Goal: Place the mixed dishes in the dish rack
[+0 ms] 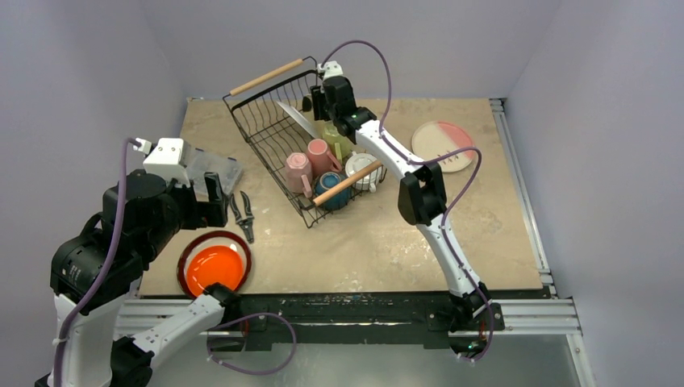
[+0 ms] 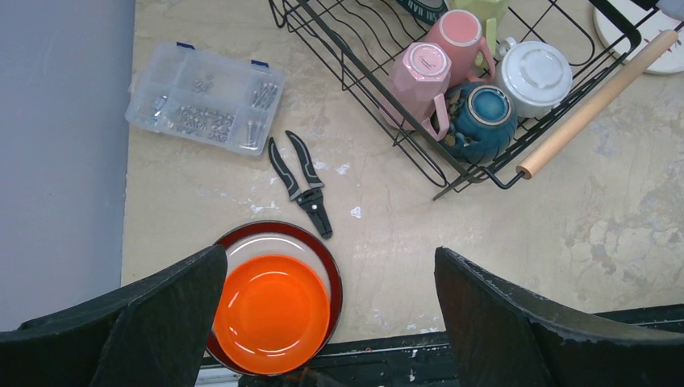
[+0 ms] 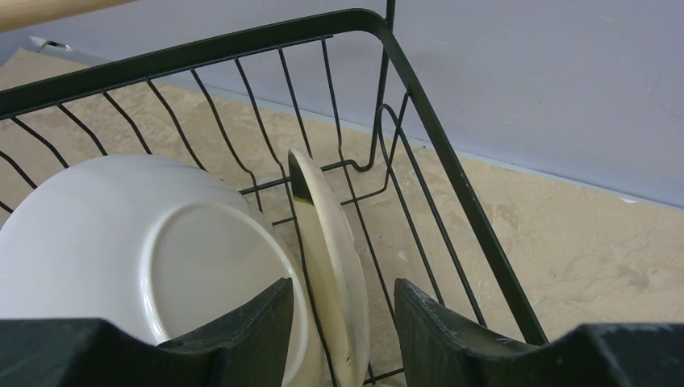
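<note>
The black wire dish rack (image 1: 243, 122) stands at the table's middle back. It holds two pink mugs (image 2: 419, 76), a yellow-green mug (image 1: 335, 135), a teal bowl (image 2: 484, 113) and a white cup (image 2: 534, 74). My right gripper (image 1: 316, 103) hangs open at the rack's far corner. In its wrist view the gripper (image 3: 343, 322) straddles the rim of an upright white plate (image 3: 327, 234), beside another white plate (image 3: 153, 258). The orange plate (image 2: 270, 314) lies on the dark red-rimmed plate (image 2: 332, 270) at the near left. My left gripper (image 2: 331, 306) is open above them, holding nothing. The pink-white plate (image 1: 442, 145) lies at the right.
Black pliers (image 2: 302, 185) lie between the stacked plates and the rack. A clear plastic box (image 2: 206, 97) of small parts sits at the left. The rack's near wooden handle (image 2: 597, 101) runs along its front side. Walls enclose the table's back and sides.
</note>
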